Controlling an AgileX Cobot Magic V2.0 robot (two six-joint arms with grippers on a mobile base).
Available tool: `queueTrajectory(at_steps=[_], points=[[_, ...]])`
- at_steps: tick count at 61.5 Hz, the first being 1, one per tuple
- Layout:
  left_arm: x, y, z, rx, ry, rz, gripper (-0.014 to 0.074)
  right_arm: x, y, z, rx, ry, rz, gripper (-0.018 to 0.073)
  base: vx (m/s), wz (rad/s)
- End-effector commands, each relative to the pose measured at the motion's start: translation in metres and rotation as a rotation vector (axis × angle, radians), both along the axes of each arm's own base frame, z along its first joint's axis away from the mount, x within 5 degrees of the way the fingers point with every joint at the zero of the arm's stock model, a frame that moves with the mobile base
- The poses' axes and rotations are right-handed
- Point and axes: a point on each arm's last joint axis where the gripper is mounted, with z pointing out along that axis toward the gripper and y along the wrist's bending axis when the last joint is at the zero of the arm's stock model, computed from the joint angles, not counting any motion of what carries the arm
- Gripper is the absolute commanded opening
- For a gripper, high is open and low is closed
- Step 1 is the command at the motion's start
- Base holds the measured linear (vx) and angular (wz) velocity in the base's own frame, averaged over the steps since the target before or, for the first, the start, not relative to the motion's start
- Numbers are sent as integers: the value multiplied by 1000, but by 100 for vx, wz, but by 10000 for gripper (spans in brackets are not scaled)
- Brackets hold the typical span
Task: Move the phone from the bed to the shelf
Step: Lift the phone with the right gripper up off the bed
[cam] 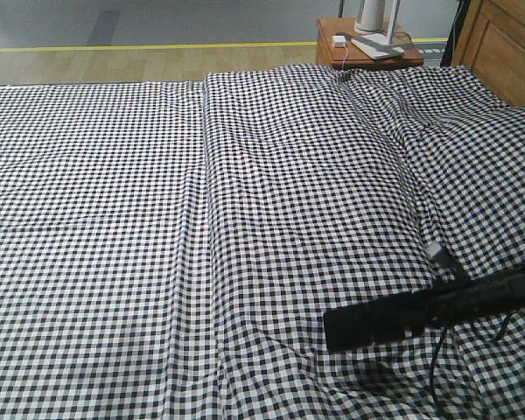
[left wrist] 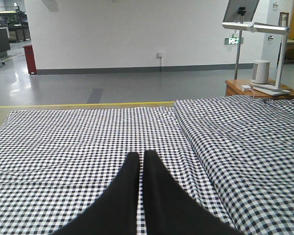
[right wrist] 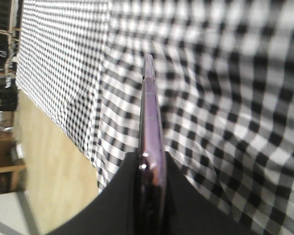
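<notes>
The black phone (cam: 367, 325) hangs just above the gingham bed (cam: 245, 219) at the lower right, casting a shadow on the sheet. My right gripper (cam: 423, 312) reaches in from the right edge and is shut on the phone's end. The right wrist view shows the phone (right wrist: 150, 112) edge-on with a pinkish rim, and the gripper (right wrist: 151, 164) has a finger (right wrist: 125, 196) pressed against each face. In the left wrist view my left gripper (left wrist: 139, 154) hovers over the bed (left wrist: 78, 137), shut and holding nothing. The shelf is at the upper right of that view.
A small brown nightstand (cam: 332, 54) with a white shelf stand (cam: 376, 26) stands past the bed's far right corner. The wooden headboard (cam: 503, 48) runs along the right. Wooden floor (right wrist: 54, 161) shows beside the bed's edge, grey floor (left wrist: 112, 90) beyond.
</notes>
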Motion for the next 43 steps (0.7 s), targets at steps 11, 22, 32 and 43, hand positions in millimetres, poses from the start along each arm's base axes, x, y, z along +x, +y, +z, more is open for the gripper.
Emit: queueTrajectory(at_steps=[11, 22, 32, 43], points=[[-2, 0, 15, -11, -105, -4, 1, 7, 6, 129, 72, -219, 24, -3, 0, 0], [-2, 0, 15, -11, -105, -4, 1, 3, 25, 197, 33, -328, 43, -3, 0, 0], [-2, 0, 15, -11, -105, -4, 1, -11, 60, 254, 12, -450, 115, -3, 0, 0], [-2, 0, 15, -11, -105, -4, 1, -35, 101, 303, 18, -535, 191, -3, 0, 0]])
